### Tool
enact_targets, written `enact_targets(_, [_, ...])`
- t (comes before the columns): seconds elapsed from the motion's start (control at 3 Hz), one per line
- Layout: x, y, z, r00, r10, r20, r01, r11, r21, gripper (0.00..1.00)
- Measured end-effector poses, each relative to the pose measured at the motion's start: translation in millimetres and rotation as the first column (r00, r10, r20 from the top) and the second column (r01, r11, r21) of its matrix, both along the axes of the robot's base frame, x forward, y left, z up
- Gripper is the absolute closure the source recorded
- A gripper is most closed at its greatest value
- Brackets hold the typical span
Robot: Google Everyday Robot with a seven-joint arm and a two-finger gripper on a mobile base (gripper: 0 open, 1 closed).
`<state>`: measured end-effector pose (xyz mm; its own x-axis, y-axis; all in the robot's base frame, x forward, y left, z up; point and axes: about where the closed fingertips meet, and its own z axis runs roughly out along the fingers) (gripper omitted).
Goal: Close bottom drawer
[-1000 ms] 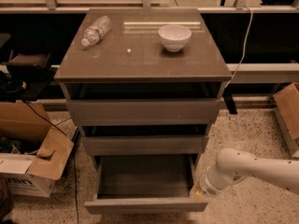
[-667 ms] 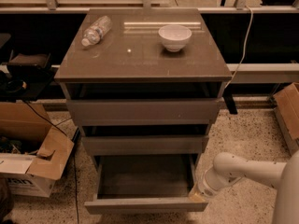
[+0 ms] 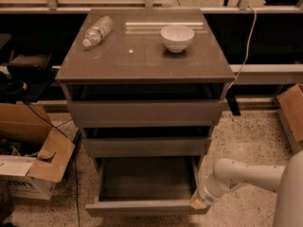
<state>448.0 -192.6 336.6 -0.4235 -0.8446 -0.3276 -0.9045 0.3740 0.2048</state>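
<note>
The bottom drawer (image 3: 142, 206) of the grey-brown cabinet is pulled far out, its shallow box empty and its flat front near the lower edge of the camera view. My gripper (image 3: 198, 203) comes in on a white arm from the right and sits at the drawer's front right corner, touching or nearly touching the front panel. The middle drawer (image 3: 147, 146) and the taller top drawer (image 3: 144, 111) stand slightly out above it.
A plastic bottle (image 3: 96, 30) lies on the cabinet top beside a white bowl (image 3: 177, 37). Open cardboard boxes sit on the floor at the left (image 3: 33, 169) and at the right (image 3: 291, 112). A cable hangs down at the right.
The arm has shifted slightly; more of it fills the right edge. The gripper stays at the drawer's front right corner and the drawer remains about as far out.
</note>
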Motion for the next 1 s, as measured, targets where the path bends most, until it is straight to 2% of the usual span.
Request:
enact_targets(0.33, [-7.3,6.2,-23.6,0.9998,0.020,0.002,-0.020,1.000,-0.008,1.00])
enact_targets(1.0, [-8.1,20.4,-92.4,0.9975,0.013,-0.070,-0.012,1.000,0.014,1.00])
